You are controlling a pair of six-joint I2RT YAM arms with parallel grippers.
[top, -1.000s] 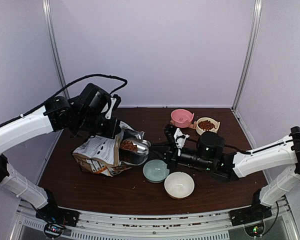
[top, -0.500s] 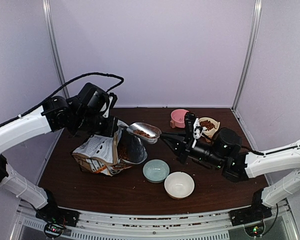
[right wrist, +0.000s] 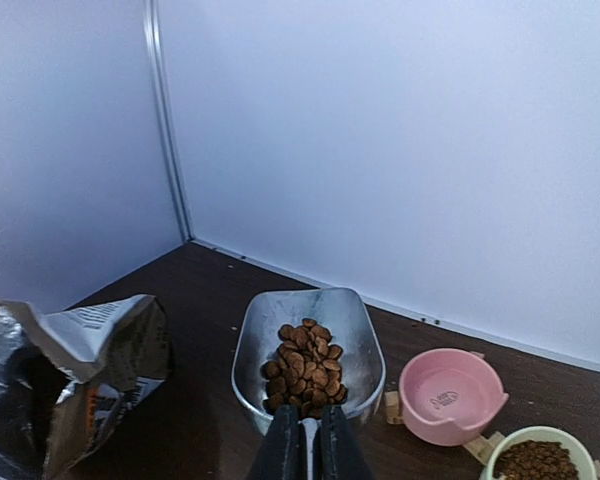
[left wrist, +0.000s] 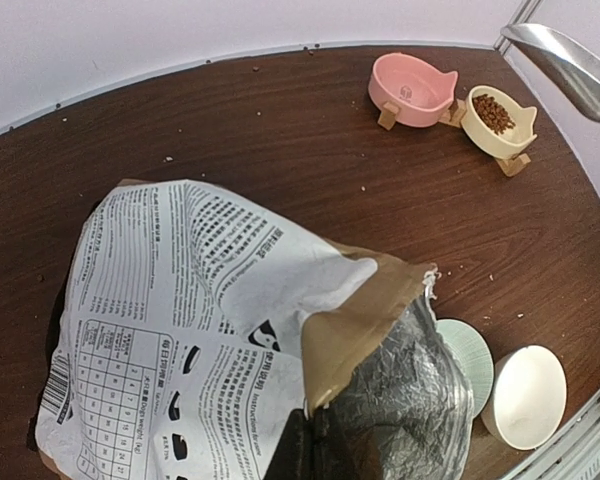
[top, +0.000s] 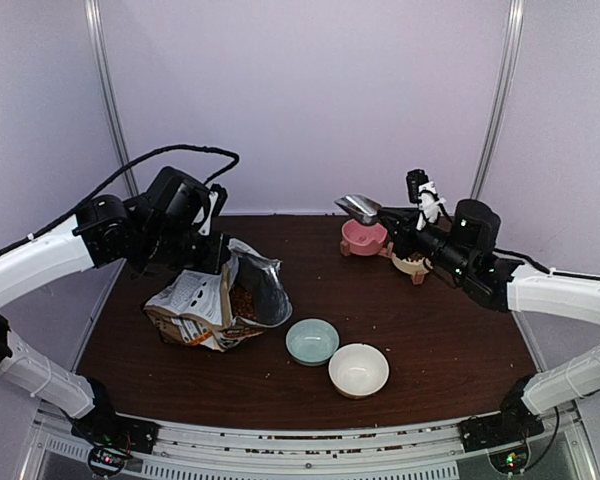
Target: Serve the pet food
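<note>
Round kibble (right wrist: pixel 302 365), shiny metal scoop (right wrist: pixel 355 340), crinkled paper bag (left wrist: pixel 180 300).

Bag (left wrist: pixel 180 330) at the left gripper (left wrist: pixel 308 450), green bowl (left wrist: pixel 470 355) and white bowl (left wrist: pixel 528 395) to its right — scoop (right wrist: pixel 325 305) ahead of the right gripper (right wrist: pixel 305 440), pink bowl (right wrist: pixel 450 395) and yellow bowl (right wrist: pixel 500 445) lower right.

Reddish-brown pet food (right wrist: pixel 305 366), silver scoop (right wrist: pixel 348 328), pink bowl (right wrist: pixel 450 396), pale-green bowl (top: pixel 311 341), cream bowl (top: pixel 358 369), white-printed brown bag (left wrist: pixel 180 300)

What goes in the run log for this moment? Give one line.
left gripper shut on bag | right gripper shut on scoop, loaded with pet food, raised near pink bowl | pink bowl empty
</note>
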